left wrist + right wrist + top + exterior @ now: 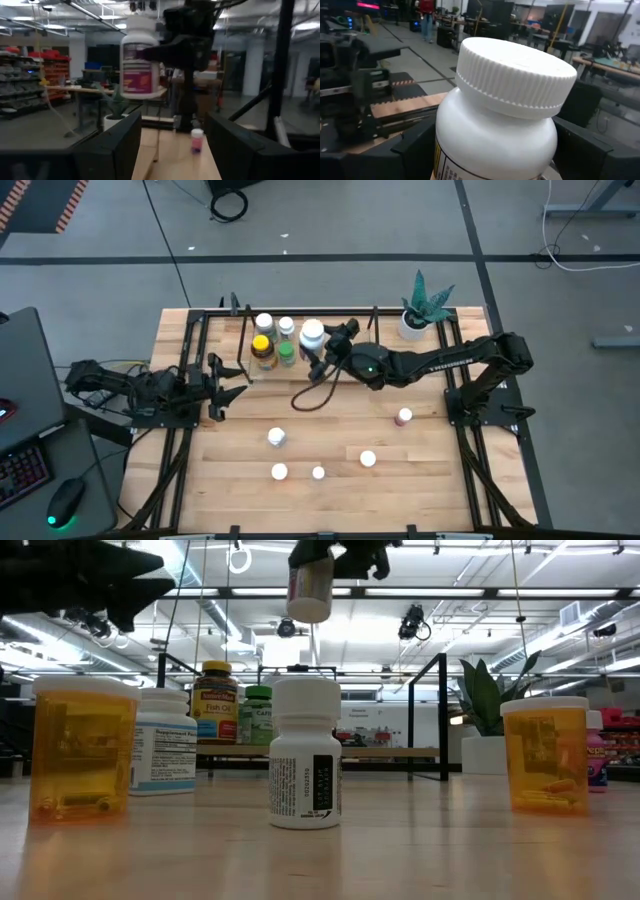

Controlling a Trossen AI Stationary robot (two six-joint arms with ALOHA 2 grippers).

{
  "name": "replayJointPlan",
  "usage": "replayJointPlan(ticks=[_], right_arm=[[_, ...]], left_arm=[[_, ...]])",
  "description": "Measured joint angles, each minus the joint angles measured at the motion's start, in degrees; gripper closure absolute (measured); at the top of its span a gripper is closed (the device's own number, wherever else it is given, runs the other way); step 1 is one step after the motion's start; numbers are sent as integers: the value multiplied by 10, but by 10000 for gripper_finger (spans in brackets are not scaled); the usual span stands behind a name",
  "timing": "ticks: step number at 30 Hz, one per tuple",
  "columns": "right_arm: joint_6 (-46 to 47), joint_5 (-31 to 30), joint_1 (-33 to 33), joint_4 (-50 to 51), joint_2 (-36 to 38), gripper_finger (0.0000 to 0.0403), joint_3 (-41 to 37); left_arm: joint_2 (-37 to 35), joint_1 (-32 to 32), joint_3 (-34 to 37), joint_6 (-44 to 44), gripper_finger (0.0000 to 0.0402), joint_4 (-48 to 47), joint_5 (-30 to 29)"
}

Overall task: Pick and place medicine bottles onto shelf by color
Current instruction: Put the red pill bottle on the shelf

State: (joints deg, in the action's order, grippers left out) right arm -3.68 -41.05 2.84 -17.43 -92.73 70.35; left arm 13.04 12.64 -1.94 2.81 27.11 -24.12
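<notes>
My right gripper (320, 348) is shut on a large white-capped bottle (312, 333), held high over the shelf (385, 330); it shows at the top of the low view (310, 585). On the shelf's left part stand a yellow-capped bottle (261, 345), a green-capped one (287, 352) and two white-capped ones (264, 322). Several white-capped bottles (277, 437) and a pink-capped one (404, 416) stand on the tabletop. My left gripper (232, 385) is open and empty, just left of the shelf. My right gripper pinches the bottle's body (455, 145) below the cap between its two fingers (415, 145), one on either side. The fingers come from the table's right, about level. The bottle stands nearly upright, cap up, lifted clear of the shelf and the bottles on it.
A white pot with a green plant (418, 315) stands at the shelf's right end. A dark cable loop (310, 395) hangs under my right arm. The shelf's black rods (245, 345) rise around the board. A laptop and a mouse (65, 500) lie left of the table.
</notes>
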Motion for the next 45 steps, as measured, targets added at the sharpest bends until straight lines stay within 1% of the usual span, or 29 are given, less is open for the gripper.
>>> replayJointPlan(ticks=[3,7,9,13,19,22,25,28,33,35,37,40,42,45], right_arm=[[23,7,-21,14,-2,72,0],[60,35,-43,17,-24,72,0],[67,43,-46,15,-34,72,-1],[72,41,-46,-1,-48,72,-1],[85,34,-46,-14,-48,72,-1],[93,48,-45,-33,-47,72,-1],[112,58,-42,-36,-59,72,0],[121,60,-33,-39,-85,72,-1],[107,18,-35,-54,-113,72,-1],[106,19,-51,-75,-125,72,-1],[106,19,-69,-84,-139,72,-1],[107,8,-96,-98,-158,72,-1],[107,0,-108,-103,-163,72,-1],[106,-1,-120,-114,-161,72,-1]], left_arm=[[-22,1,8,-32,191,-35,48],[-30,1,14,-56,205,-41,151],[-30,2,14,-77,210,-55,178],[-30,1,14,-134,216,-57,180],[-30,1,14,-223,213,-59,180],[-30,1,14,-268,210,-61,180],[-29,1,15,-286,212,-76,180],[-29,1,15,-288,215,-88,180],[-29,1,15,-275,214,-91,179],[-29,1,15,-240,212,-89,179],[-29,1,15,-185,210,-86,177],[-29,1,15,-122,210,-86,177],[-29,1,15,-101,212,-86,177],[-29,1,15,-97,213,-86,177]])
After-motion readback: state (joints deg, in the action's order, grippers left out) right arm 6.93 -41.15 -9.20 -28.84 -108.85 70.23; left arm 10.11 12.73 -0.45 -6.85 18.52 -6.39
